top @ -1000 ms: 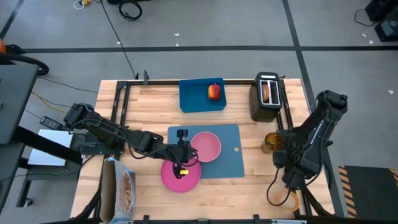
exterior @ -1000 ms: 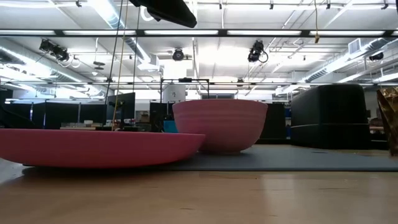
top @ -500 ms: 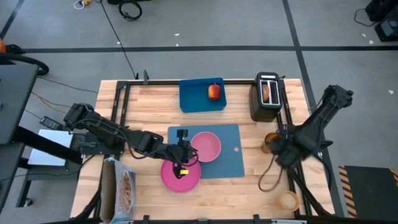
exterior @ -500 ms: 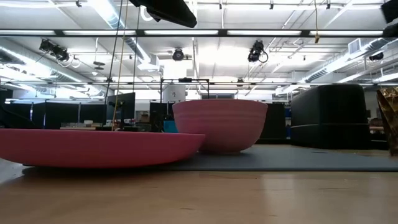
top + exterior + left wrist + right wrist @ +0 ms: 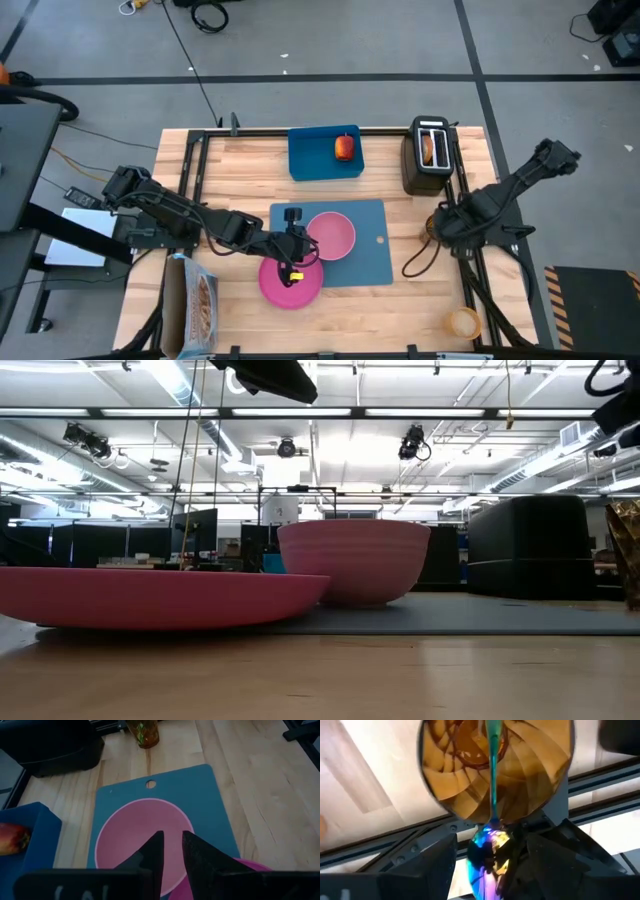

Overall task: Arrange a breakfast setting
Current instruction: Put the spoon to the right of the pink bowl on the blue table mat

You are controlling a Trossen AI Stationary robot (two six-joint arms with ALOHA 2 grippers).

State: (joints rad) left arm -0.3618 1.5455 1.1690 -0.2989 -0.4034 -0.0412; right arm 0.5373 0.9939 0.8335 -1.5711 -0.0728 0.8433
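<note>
My right gripper (image 5: 443, 226) is at the table's right edge, open around the teal-handled spoon (image 5: 492, 780). The spoon's handle points into the mouth of the small orange cup (image 5: 465, 790), which stands by the frame rail (image 5: 434, 230). My left gripper (image 5: 291, 246) hangs above the pink bowl (image 5: 333, 235) and the pink plate (image 5: 290, 283), its fingers a narrow gap apart and empty (image 5: 172, 851). The bowl stands on the slate-blue mat (image 5: 372, 255); the plate's far edge overlaps the mat's near left corner. The red apple (image 5: 345, 148) lies on the brighter blue tray. The toast (image 5: 429, 148) stands in the black toaster. My right gripper has the spoon's shiny bowl end (image 5: 489, 846) between its two open fingers (image 5: 432, 870). The handle (image 5: 493, 765) runs straight out ahead of the fingers, over the cup's mouth. Whether the handle touches the cup, I cannot tell.
The blue tray (image 5: 312, 160) sits at the far middle and the black toaster (image 5: 426, 170) at the far right. A printed package (image 5: 198, 305) lies at the near left. A small round object (image 5: 462, 322) lies at the near right. A black frame rail (image 5: 468, 270) edges the table.
My right gripper has moved a little toward the far edge, beside the orange cup. The small round object at the near right has come into view behind it.
</note>
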